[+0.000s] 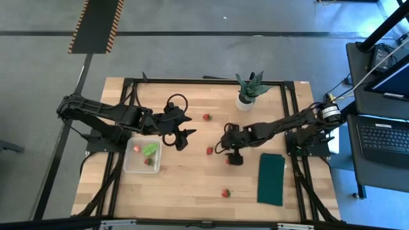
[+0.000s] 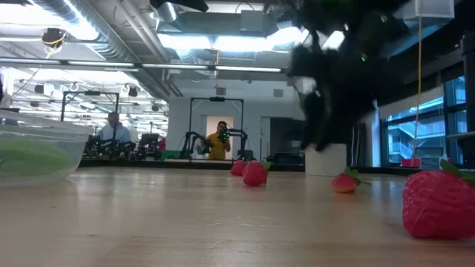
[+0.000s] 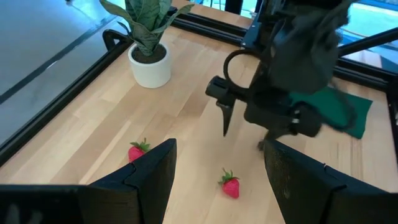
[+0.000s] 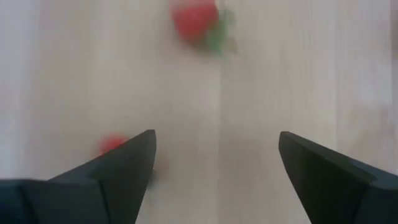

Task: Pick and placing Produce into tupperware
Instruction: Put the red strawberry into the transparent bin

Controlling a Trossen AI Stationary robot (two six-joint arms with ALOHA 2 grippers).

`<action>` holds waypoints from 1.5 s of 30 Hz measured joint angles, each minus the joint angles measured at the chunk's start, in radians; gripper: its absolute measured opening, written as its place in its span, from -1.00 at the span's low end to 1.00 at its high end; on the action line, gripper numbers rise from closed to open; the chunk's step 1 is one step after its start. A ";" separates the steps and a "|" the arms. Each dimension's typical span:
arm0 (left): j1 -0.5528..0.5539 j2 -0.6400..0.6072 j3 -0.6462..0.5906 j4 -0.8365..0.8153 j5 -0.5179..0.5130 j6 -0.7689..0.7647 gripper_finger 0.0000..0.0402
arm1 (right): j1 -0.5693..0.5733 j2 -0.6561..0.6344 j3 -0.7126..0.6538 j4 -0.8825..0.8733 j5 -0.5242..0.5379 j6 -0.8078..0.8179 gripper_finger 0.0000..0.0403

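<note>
A: Right gripper (image 1: 234,157) is down at mid-table, fingers spread wide, nothing between them. One strawberry (image 4: 112,144) sits right by a finger (image 4: 118,168), another berry (image 4: 195,20) lies a bit beyond.

B: And the left gripper (image 1: 185,135)?

A: Released too, jaws apart and empty, just right of the tub (image 1: 142,156). Its wrist view looks across at the right arm (image 3: 292,68), with two berries on the wood and the plant (image 3: 148,37) at the far edge.

B: What's in the tub?

A: A green leafy piece (image 1: 151,149) and two berries, one at the far left corner (image 1: 136,149), one near the leaf (image 1: 149,161).

B: Loose ones?

A: One left of the plant (image 1: 206,117), two mid-table (image 1: 209,151), one toward the near edge (image 1: 225,192), left of the green cloth (image 1: 271,179).
</note>
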 joint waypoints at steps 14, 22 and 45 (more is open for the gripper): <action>0.000 0.000 0.000 -0.001 0.000 -0.007 0.16 | -0.004 0.032 0.098 0.182 -0.013 -0.070 0.69; 0.000 0.000 0.001 -0.003 0.000 -0.003 0.16 | -0.001 0.147 0.096 0.225 -0.012 -0.056 0.69; 0.000 0.000 0.001 -0.003 0.000 -0.001 0.16 | -0.004 0.292 0.096 0.332 -0.041 -0.077 0.51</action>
